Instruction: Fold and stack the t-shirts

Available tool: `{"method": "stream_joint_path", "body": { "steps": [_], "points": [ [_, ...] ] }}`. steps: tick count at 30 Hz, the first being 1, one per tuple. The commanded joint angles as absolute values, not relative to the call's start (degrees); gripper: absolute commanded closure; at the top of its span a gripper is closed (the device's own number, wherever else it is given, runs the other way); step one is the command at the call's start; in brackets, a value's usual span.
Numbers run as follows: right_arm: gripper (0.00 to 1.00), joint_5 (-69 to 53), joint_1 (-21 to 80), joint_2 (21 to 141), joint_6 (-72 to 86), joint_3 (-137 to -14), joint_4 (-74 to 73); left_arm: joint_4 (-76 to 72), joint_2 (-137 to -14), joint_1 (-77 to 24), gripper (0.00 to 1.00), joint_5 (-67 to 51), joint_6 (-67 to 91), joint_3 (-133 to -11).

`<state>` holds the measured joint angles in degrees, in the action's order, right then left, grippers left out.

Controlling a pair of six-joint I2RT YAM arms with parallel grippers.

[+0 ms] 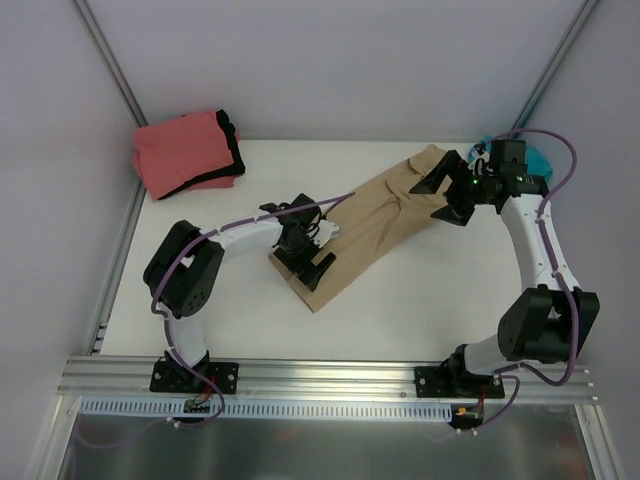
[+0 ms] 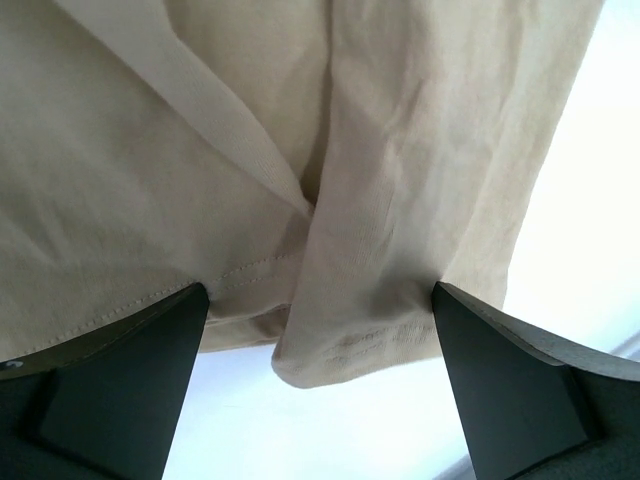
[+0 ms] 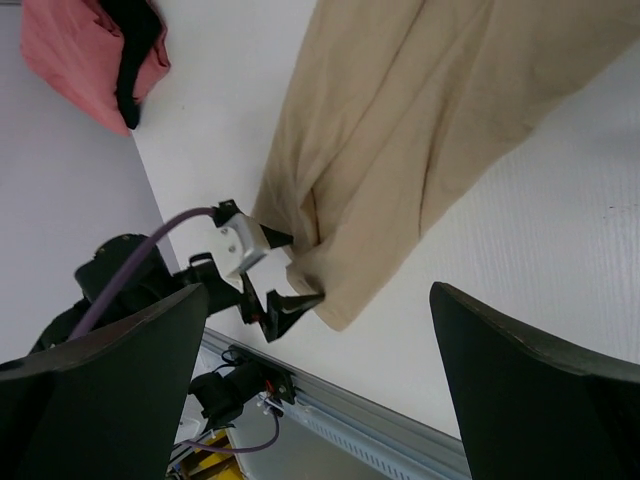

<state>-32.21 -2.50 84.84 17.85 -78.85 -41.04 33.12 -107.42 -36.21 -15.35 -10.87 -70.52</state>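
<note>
Tan pair of trousers (image 1: 380,222) is laid diagonally mid-frame for folding. Left gripper (image 1: 305,258) and right gripper (image 1: 442,197) are poised at its ends, jaws spread.

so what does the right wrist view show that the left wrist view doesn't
Only the right wrist view: the coral-pink shirt with the black shirt against it, the open left hand at one end of the tan trousers, and the metal rail. Only the left wrist view: a close look at the stitched hem between its own fingers. Both: the tan trousers lying on the white table.
</note>
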Motion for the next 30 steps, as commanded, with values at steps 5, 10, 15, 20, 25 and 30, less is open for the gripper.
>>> {"method": "stream_joint_path", "body": {
  "steps": [5,10,15,20,25,30],
  "points": [
    [0.01,-34.19,-1.76,79.19,19.86,-78.84,-40.08,42.19,-109.52,-44.82,0.01,-30.23,4.65,-58.46],
    [0.01,-34.01,-0.88,77.43,20.04,-77.17,-39.73,37.99,-103.03,-48.25,0.01,-35.14,10.62,-51.79],
    [0.01,-33.84,-0.35,76.99,20.22,-76.55,-39.55,32.35,-96.17,-50.80,0.01,-40.08,18.44,-45.27],
    [0.01,-32.70,-0.09,77.08,18.99,-75.76,-40.08,32.15,-88.43,-51.86,0.01,-36.84,21.54,-45.42],
    [0.01,-31.38,-0.09,81.20,16.61,-76.29,-40.17,39.28,-87.62,-51.68,0.01,-30.15,17.50,-62.96],
    [0.01,-28.22,0.96,87.79,14.15,-75.94,-38.85,43.76,-91.31,-50.19,0.01,-27.25,16.00,-80.92]
  ]
}}
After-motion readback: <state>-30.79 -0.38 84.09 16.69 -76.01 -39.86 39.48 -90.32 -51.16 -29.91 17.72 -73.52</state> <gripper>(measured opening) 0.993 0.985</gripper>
